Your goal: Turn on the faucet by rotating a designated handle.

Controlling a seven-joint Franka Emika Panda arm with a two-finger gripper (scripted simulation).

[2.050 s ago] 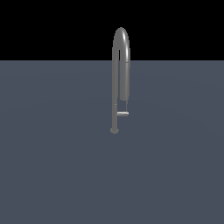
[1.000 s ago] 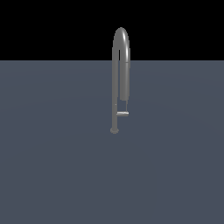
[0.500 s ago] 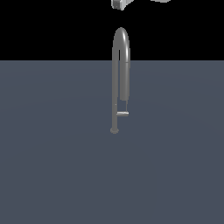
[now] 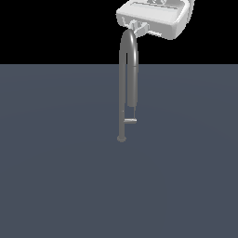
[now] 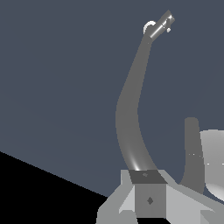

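Note:
The faucet [image 4: 123, 93] is a tall thin grey pipe with a narrow arch, standing on a small round base [image 4: 122, 138] on the dark floor. The handle [image 4: 130, 121] is a short light-topped bar that sticks out low on the pipe toward the exterior view's right. My white gripper [image 4: 136, 29] hangs right at the top of the arch, far above the handle. Its short fingers are bunched against the pipe, so I cannot tell their gap. In the wrist view the pipe [image 5: 129, 109] runs away to the handle [image 5: 161, 25]; one finger [image 5: 148, 199] shows close up.
The flat grey-blue floor [image 4: 56, 176] spreads all around the faucet. Black background lies behind it. The thicker spout end [image 4: 132, 86] hangs just above the handle, on the exterior view's right of the pipe.
My gripper has come down into the exterior view from above and now sits at the arch's top. The faucet and handle have not moved.

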